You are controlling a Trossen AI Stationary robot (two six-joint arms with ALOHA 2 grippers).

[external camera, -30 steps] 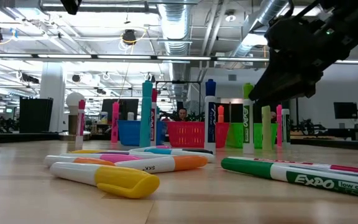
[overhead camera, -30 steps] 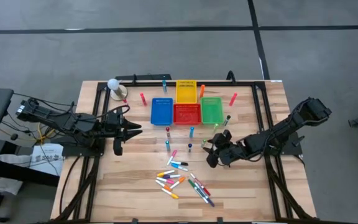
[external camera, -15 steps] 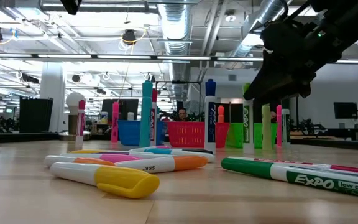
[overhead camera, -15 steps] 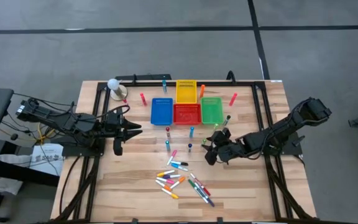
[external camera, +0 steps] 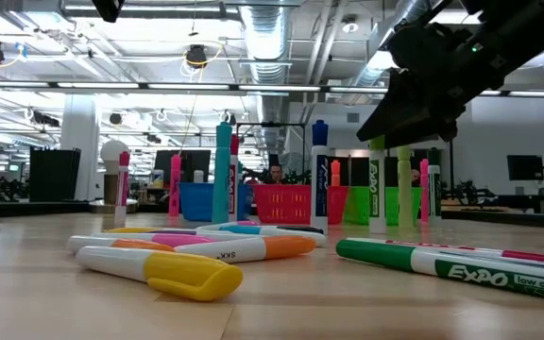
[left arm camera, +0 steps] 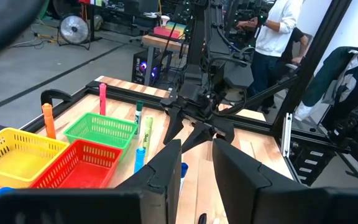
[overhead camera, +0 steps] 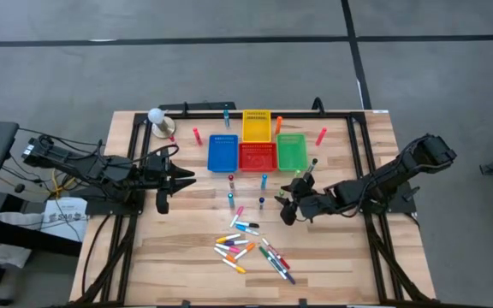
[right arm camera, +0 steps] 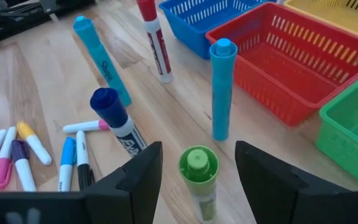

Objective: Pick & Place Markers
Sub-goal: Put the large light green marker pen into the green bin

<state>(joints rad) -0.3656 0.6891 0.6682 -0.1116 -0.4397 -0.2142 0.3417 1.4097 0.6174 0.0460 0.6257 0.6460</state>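
Observation:
Several markers [overhead camera: 246, 248] lie in a loose heap near the table's front edge. Others stand upright on their ends before the bins, among them a light blue one [right arm camera: 222, 87], a dark-blue-capped one [right arm camera: 114, 118] and a red one [right arm camera: 154, 37]. My right gripper [right arm camera: 197, 152] is open, tilted downward, its fingers standing on either side of an upright green-capped marker [right arm camera: 198, 177] without touching it; in the high view the right gripper [overhead camera: 288, 205] is right of centre. My left gripper [overhead camera: 182, 178] waits open at the table's left, holding nothing.
Blue bin [overhead camera: 224, 152], red bin [overhead camera: 258, 156], green bin [overhead camera: 291, 151] and yellow bin [overhead camera: 257, 125] stand together at the far middle. More upright markers ring them. A white ball-shaped object [overhead camera: 156, 116] sits at the far left. A person [left arm camera: 278, 31] stands beyond the table.
My right gripper has crept a little toward the table's left edge and slightly up, staying open around the green-capped marker. No marker has moved.

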